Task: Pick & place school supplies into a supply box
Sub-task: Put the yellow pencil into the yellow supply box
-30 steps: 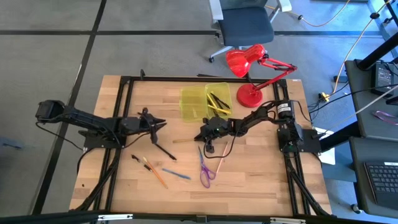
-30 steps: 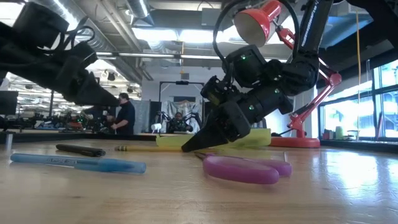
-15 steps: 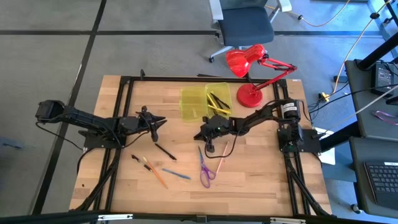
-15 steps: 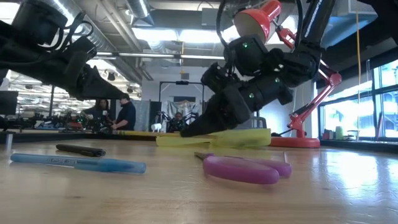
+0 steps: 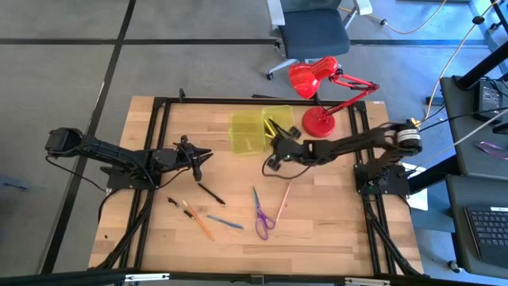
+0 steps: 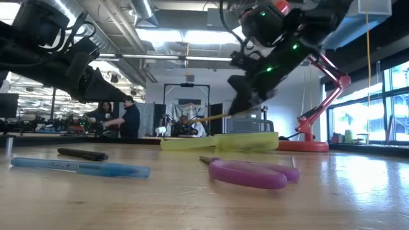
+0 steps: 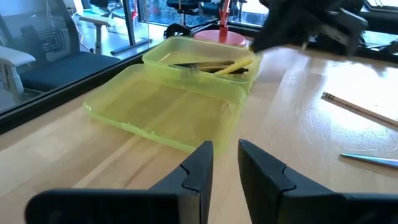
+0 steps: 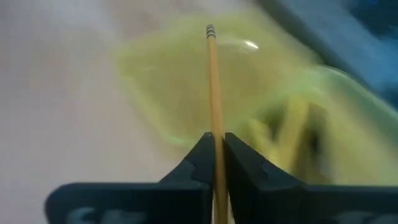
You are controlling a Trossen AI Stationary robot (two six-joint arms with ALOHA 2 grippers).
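Note:
The supply box (image 5: 262, 129) lies open near the table's far edge, a translucent yellow-green case; its right half holds several pencils (image 7: 214, 65). My right gripper (image 5: 275, 145) hovers at the box's near side, shut on a yellow pencil (image 8: 213, 81) that points over the box (image 8: 186, 87). My left gripper (image 5: 206, 156) waits open to the left, fingers (image 7: 202, 163) aimed at the box (image 7: 180, 102). On the table lie a black pen (image 5: 210, 193), an orange pencil (image 5: 198, 221), a blue pen (image 5: 225, 222), purple scissors (image 5: 262, 214) and a pink pencil (image 5: 282, 202). My right gripper pinches the yellow pencil's shaft (image 8: 215, 127) between its two fingers, the pencil lying along them. The metal-banded eraser end (image 8: 209, 29) sticks out ahead toward the box. The pencil (image 6: 214, 117) is lifted clear of the table, nearly level.
A red desk lamp (image 5: 319, 121) stands right of the box at the far edge. Low on the near side are the blue pen (image 6: 80, 168), the black pen (image 6: 83, 154) and the scissors (image 6: 249, 172). People stand in the room behind.
My right gripper has risen from the table with the yellow pencil and swung toward the far edge, to the box. The pencil, which lay on the wood left of that gripper, is now lifted clear.

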